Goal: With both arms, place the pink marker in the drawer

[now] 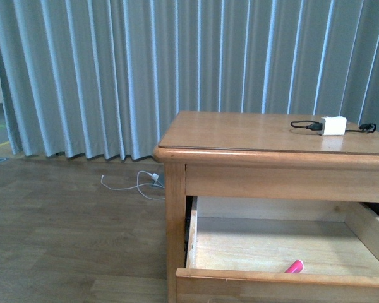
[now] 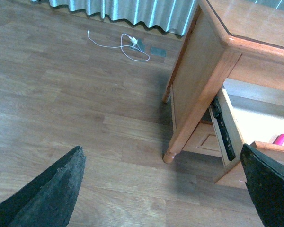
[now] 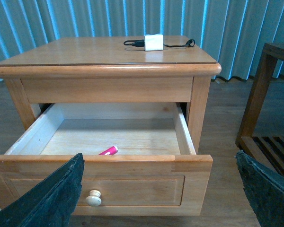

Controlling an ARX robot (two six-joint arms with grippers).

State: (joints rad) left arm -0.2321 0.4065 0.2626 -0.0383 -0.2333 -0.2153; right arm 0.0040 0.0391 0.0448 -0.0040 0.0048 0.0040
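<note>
The pink marker (image 3: 109, 151) lies on the pale floor of the drawer (image 3: 132, 184), just behind its front panel; it also shows as pink marker (image 1: 294, 267) and pink marker (image 2: 279, 139). The drawer stands pulled out of the wooden dresser (image 1: 271, 136), its round knob (image 3: 93, 197) facing the right wrist camera. My right gripper (image 3: 161, 198) is open in front of the drawer front, nothing between its fingers. My left gripper (image 2: 163, 189) is open over the floor beside the dresser's left side, holding nothing. Neither arm appears in the front view.
A white charger block (image 1: 333, 125) with a black cable sits on the dresser top. A white cable (image 2: 128, 45) lies on the wood floor by the grey-blue curtain (image 1: 177, 57). A dark wooden rack (image 3: 270, 113) stands right of the dresser.
</note>
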